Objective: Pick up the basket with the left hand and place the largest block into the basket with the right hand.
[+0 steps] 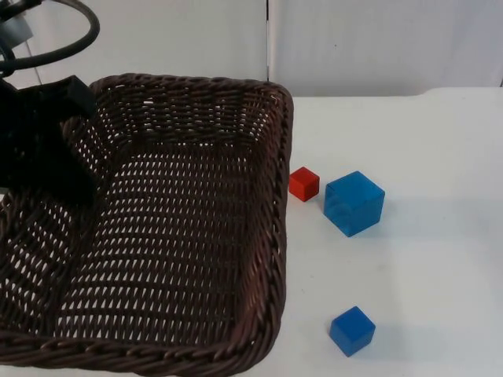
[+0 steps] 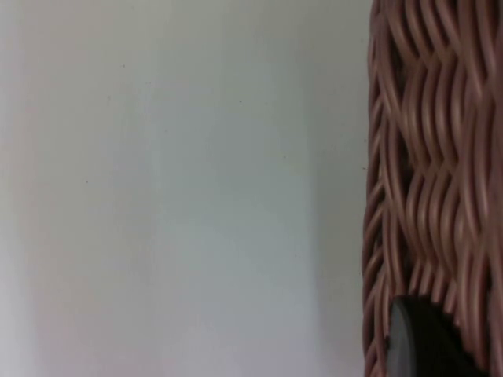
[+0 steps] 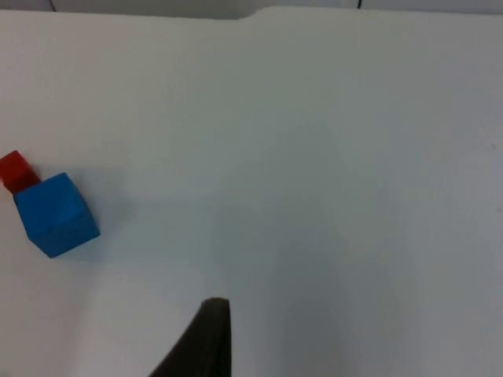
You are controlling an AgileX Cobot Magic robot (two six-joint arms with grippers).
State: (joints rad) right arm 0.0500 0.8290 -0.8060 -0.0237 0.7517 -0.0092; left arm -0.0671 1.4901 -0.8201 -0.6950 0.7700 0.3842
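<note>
Left gripper (image 1: 75,129) grips rim of dark brown woven wicker basket (image 1: 236,236). Large glossy blue cube (image 1: 354,203) sits mid-table beside basket, small red cube (image 1: 303,184) adjacent. Right gripper: fingers' state unreadable.

- The white table (image 1: 409,141) runs back to the grey partition wall (image 1: 377,43).
- A large blue block (image 1: 354,203) sits on the table to the right of the brown wicker basket (image 1: 236,94); the right wrist view shows it too.
- A small red block (image 1: 303,184) stands just beside the large blue block, between it and the basket's right wall.
- A smaller blue block (image 1: 351,331) lies nearer the front edge, well apart from the other two.
- The basket's wall shows beside bare table in the left wrist view.
</note>
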